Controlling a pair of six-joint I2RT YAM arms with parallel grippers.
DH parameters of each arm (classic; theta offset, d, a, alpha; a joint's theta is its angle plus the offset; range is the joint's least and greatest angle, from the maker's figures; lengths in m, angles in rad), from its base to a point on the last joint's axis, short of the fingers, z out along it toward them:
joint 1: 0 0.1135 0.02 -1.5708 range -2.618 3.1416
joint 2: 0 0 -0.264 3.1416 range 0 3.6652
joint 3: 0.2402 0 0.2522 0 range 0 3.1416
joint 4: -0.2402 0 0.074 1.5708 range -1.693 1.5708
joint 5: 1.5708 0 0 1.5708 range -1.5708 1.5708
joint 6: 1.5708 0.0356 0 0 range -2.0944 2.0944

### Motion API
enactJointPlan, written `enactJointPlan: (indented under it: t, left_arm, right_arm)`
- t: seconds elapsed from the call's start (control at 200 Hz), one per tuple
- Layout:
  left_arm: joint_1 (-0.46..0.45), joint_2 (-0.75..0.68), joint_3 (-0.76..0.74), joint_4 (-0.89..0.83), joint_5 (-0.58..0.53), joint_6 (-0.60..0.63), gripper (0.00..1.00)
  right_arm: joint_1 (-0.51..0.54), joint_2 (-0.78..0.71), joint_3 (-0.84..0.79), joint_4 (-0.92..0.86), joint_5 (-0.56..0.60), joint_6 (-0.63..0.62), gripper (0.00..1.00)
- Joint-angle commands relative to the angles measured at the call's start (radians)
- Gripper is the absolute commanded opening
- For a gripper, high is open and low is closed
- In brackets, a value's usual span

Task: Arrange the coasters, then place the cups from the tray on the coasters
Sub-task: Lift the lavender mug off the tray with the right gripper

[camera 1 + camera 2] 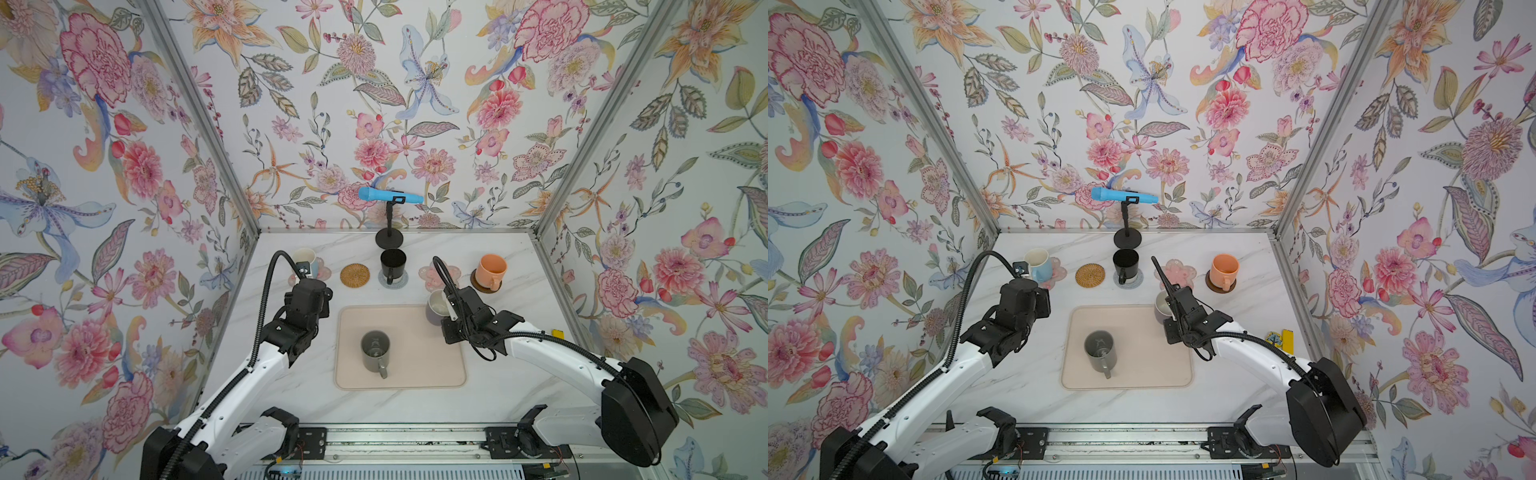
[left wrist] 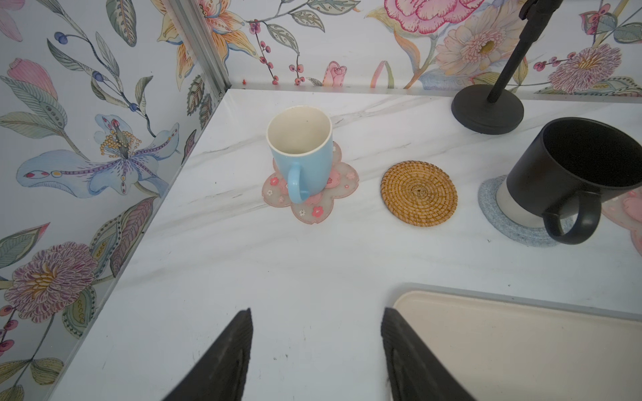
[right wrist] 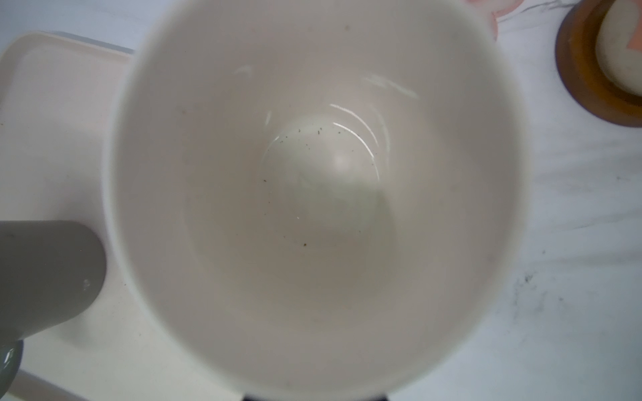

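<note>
Carry the purple mug (image 1: 434,309) upright from the far right corner of the tray (image 1: 424,361) to the vacant pink flower coaster (image 1: 428,272) just beyond it. Centre it on the petals and release only once the base sits flat, keeping clear of the orange mug (image 1: 491,270) nearby. The right gripper (image 1: 448,306) is clamped on the mug's handle on the arm's side, so the mug sits directly ahead of the wrist. The left gripper (image 2: 317,314) stands partly open and empty over bare table beside the tray, where the grey mug (image 1: 375,349) waits.
</note>
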Motion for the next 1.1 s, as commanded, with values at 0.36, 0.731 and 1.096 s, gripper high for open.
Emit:
enactJointPlan:
  t: [0.36,0.731,1.096]
  left_arm:
    - [0.010,0.004,-0.003,-0.004,0.011,-0.001,0.62]
    - [0.011,0.014,0.007,0.000,0.017,-0.003,0.62]
    - [0.011,0.022,0.002,-0.004,0.011,-0.004,0.62]
  right_arm:
    - [-0.083,-0.072,0.023,0.048,-0.054,-0.120,0.00]
    - [-0.130,-0.064,0.052,0.050,-0.047,-0.126,0.00]
    - [-0.178,-0.058,0.059,0.060,-0.062,-0.112,0.00]
